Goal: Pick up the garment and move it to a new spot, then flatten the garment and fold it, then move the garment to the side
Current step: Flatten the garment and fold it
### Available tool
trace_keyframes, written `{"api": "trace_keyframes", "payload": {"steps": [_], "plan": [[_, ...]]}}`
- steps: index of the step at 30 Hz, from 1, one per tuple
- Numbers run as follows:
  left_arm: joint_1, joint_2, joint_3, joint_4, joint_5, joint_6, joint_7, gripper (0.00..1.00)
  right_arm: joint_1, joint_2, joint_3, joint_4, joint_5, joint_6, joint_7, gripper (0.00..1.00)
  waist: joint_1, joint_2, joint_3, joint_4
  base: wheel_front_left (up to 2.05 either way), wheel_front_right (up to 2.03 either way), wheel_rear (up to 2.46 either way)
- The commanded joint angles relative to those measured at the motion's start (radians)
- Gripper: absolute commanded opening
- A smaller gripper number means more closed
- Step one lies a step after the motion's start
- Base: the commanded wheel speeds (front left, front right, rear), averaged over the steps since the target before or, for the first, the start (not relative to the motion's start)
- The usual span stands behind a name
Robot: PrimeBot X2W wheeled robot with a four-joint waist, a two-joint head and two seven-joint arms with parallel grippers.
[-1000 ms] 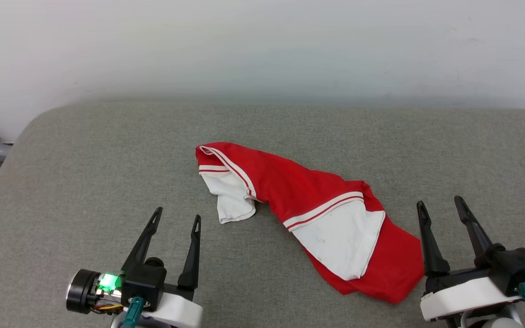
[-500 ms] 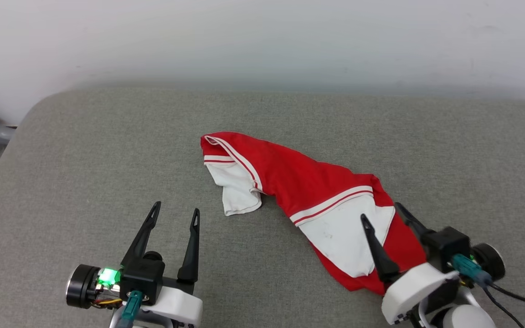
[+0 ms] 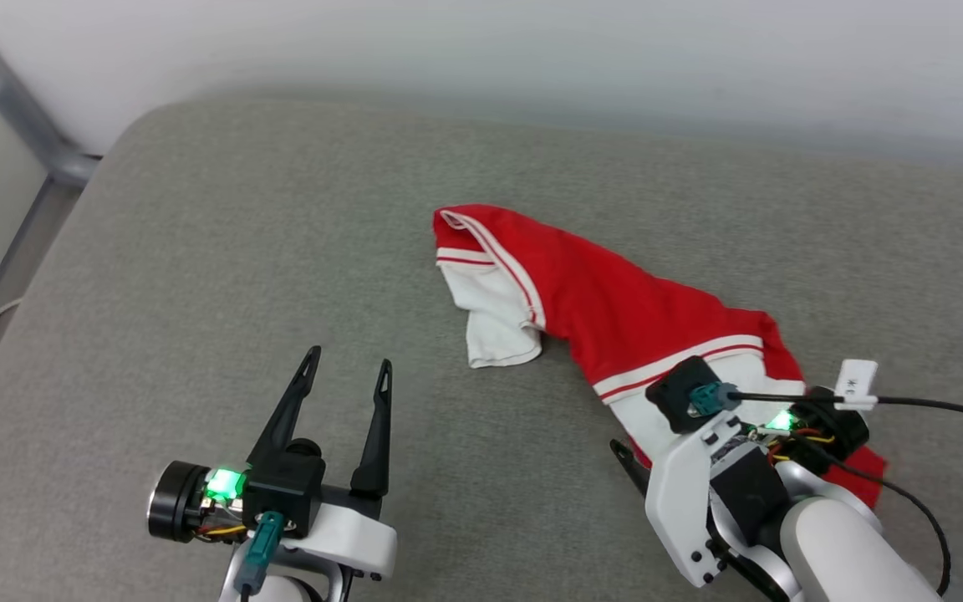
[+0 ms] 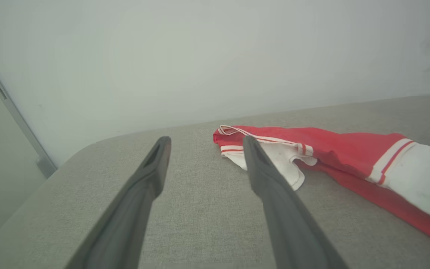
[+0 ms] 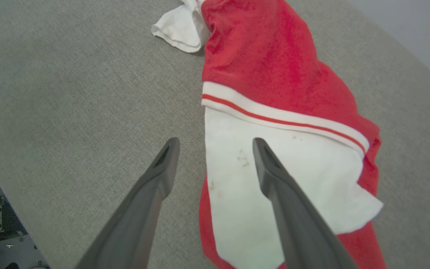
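A broad grey cushion (image 3: 197, 276) is taking up most of the scene, running back to a pale wall (image 3: 532, 50). The red shirt (image 3: 615, 293) is lying crumpled on it, right of centre, stretching in a long bunched band from the middle of the cushion down toward the robot's right side. It is looking thin, soft and light, so it is likely going to sag and slide when lifted. A pinch on a single loose layer may peel off one ply and leave the rest dragging. The big white sleeve (image 5: 274, 175) is lying on top at the near end, with the striped trim (image 5: 274, 116) crossing just beyond it. That thicker seam, or the sleeve edge with the red layer under it, is looking like the firmest place to grab. The right gripper (image 5: 215, 144) is hanging over that near end with its jaws spread wide and holding nothing. One finger is hovering over bare cushion and the other over the white sleeve, straddling the sleeve's edge; whether the tips are touching cloth is unclear. The left gripper (image 3: 348, 361) is waiting well apart from the shirt over bare cushion, jaws likewise spread and empty. The small white sleeve (image 3: 494, 326) is drooping off the far end, nearest that gripper.
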Motion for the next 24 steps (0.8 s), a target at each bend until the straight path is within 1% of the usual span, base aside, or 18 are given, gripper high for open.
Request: {"api": "trace_keyframes", "payload": {"steps": [1,4,8,15,16,17,18,19,24], "plan": [[-0.016,-0.008,0.002,0.003,0.006,-0.001,-0.002,1.0,-0.019,-0.005,0.003,0.01,-0.007,-0.001,0.01,1.0,-0.0002,0.0,0.019,0.031,0.0,0.0,0.0],[-0.018,-0.017,0.004,0.008,0.009,-0.004,-0.002,1.0,-0.033,-0.003,-0.003,0.037,-0.036,-0.001,0.025,1.0,-0.0002,0.0,0.03,0.06,0.0,0.0,0.0],[-0.019,-0.026,0.009,0.011,0.01,-0.009,-0.002,1.0,-0.036,0.014,-0.026,0.06,-0.073,-0.001,0.014,1.0,-0.0002,0.0,0.043,0.088,0.0,0.0,0.0],[-0.025,-0.039,0.018,0.016,0.018,-0.016,-0.002,1.0,-0.036,0.029,-0.05,0.091,-0.12,-0.001,-0.003,1.0,-0.0002,0.0,0.056,0.107,0.0,0.0,0.0],[-0.026,-0.04,0.018,0.017,0.019,-0.018,-0.002,1.0,-0.036,0.033,-0.056,0.095,-0.122,-0.001,-0.005,0.59,-0.0002,0.0,0.056,0.107,0.0,0.0,0.0],[-0.026,-0.04,0.019,0.017,0.02,-0.019,-0.002,1.0,-0.037,0.037,-0.06,0.098,-0.123,-0.001,-0.007,0.24,-0.0002,0.0,0.055,0.106,0.0,0.0,0.0],[-0.026,-0.04,0.019,0.017,0.02,-0.019,-0.002,1.0,-0.037,0.037,-0.06,0.098,-0.123,-0.001,-0.007,0.24,-0.0002,0.0,0.055,0.106,0.0,0.0,0.0],[-0.025,-0.04,0.021,0.018,0.019,-0.02,-0.002,1.0,-0.038,0.04,-0.061,0.102,-0.125,-0.001,-0.011,0.0,-0.0002,0.0,0.054,0.104,0.0,0.0,0.0],[-0.016,-0.039,0.027,0.025,0.026,-0.021,-0.002,1.0,-0.04,0.047,-0.078,0.111,-0.137,-0.001,-0.036,0.0,-0.0002,0.0,0.038,0.086,0.0,0.0,0.0]]}}
